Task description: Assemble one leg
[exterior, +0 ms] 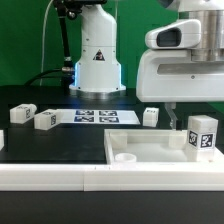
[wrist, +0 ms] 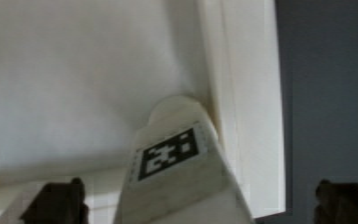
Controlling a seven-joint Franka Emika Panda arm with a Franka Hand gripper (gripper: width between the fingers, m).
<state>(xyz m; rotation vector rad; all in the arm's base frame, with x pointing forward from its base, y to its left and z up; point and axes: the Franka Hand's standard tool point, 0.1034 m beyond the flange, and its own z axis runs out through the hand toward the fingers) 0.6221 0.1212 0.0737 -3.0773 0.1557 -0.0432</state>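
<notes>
A leg (exterior: 203,135), a white stubby block with black-and-white tags, stands upright on the large flat white slab (exterior: 150,145) near its corner at the exterior view's right. My gripper (exterior: 190,118) hangs just above and around it. In the wrist view the leg (wrist: 185,165) lies between my two dark fingertips (wrist: 60,203), with a gap on each side. The gripper (wrist: 202,205) is open and not touching it. Three more legs lie on the black table: two (exterior: 22,113) (exterior: 46,120) at the exterior view's left, one (exterior: 150,116) behind the slab.
The marker board (exterior: 95,116) lies flat before the robot base (exterior: 97,60). The slab has a round socket (exterior: 125,157) at its near left corner. In the wrist view the slab's edge (wrist: 247,80) borders the dark table (wrist: 327,80).
</notes>
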